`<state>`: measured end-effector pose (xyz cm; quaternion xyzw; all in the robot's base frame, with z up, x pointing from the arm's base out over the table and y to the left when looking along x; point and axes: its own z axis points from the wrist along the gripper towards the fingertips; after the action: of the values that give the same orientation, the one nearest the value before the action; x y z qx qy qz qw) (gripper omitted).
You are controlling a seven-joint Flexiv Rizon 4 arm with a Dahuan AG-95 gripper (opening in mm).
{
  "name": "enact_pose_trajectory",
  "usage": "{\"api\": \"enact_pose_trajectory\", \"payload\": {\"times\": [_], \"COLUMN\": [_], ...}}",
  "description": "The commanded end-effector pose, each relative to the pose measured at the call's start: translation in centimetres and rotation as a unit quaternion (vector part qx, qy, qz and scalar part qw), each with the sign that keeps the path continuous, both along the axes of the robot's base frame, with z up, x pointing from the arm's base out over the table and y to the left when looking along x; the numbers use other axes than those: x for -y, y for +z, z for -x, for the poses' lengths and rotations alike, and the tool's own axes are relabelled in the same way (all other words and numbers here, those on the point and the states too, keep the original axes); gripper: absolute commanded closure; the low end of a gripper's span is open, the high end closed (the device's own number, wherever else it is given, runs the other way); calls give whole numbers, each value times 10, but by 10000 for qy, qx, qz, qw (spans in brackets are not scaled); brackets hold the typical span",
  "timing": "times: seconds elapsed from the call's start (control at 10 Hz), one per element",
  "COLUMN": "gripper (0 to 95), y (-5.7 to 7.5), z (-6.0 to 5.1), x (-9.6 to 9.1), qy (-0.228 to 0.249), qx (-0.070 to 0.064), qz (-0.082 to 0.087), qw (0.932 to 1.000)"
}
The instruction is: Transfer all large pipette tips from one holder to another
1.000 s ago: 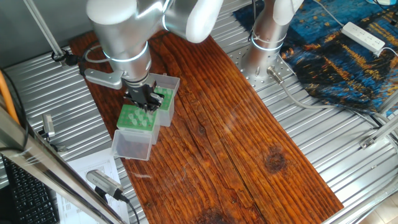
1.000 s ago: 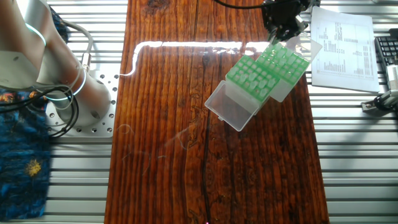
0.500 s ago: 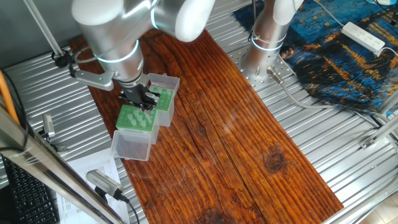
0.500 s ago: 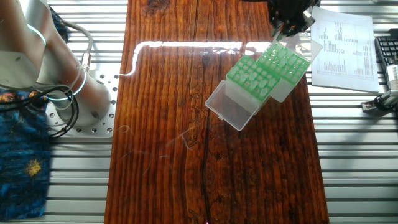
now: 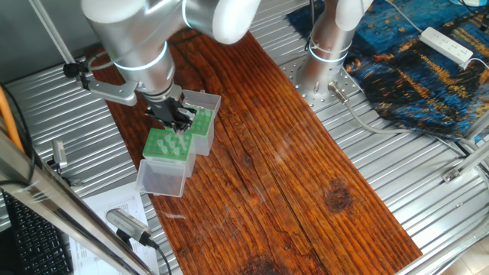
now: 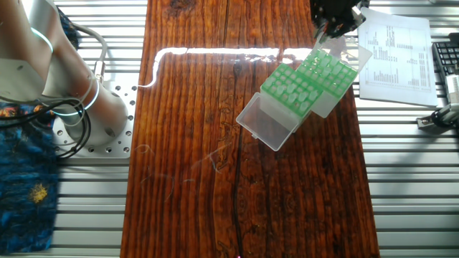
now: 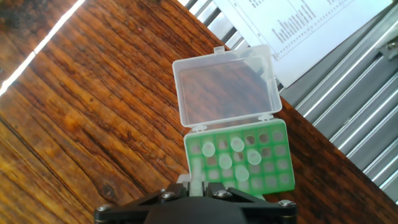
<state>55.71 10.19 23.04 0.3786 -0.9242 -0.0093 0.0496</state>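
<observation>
Two green holders sit side by side on the wooden board, each with its clear lid folded open. The holder under the hand (image 7: 239, 162) carries several large pipette tips (image 7: 237, 144), pale cones standing in its holes; its lid (image 7: 227, 84) lies beyond it. My gripper (image 7: 196, 185) hangs just above this holder's near-left corner, shut on one pale tip (image 7: 196, 174) that stands upright between the fingers. From the sides, the gripper (image 5: 178, 122) (image 6: 328, 30) is above the pair of holders (image 5: 170, 145) (image 6: 295, 86).
A printed sheet (image 6: 394, 46) lies on the slatted metal table right beside the holders, with a keyboard (image 6: 448, 64) past it. Another arm's base (image 5: 328, 46), a blue cloth (image 5: 412, 69) and a power strip (image 5: 447, 44) sit across the board.
The gripper has lifted slightly, still shut on the tip. The holders have not moved.
</observation>
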Motion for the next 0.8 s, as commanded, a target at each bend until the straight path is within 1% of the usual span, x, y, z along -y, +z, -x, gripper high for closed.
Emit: {"api": "enact_pose_trajectory", "payload": {"times": [0.1, 0.6, 0.8], "gripper": [950, 950, 950], "y": [9, 35, 51], "z": [0, -4, -3], "x": [1, 7, 8], "qy": [36, 164, 195], "qx": [-40, -138, -189], "qz": [-8, -11, -46], "qw": [10000, 9998, 9996]}}
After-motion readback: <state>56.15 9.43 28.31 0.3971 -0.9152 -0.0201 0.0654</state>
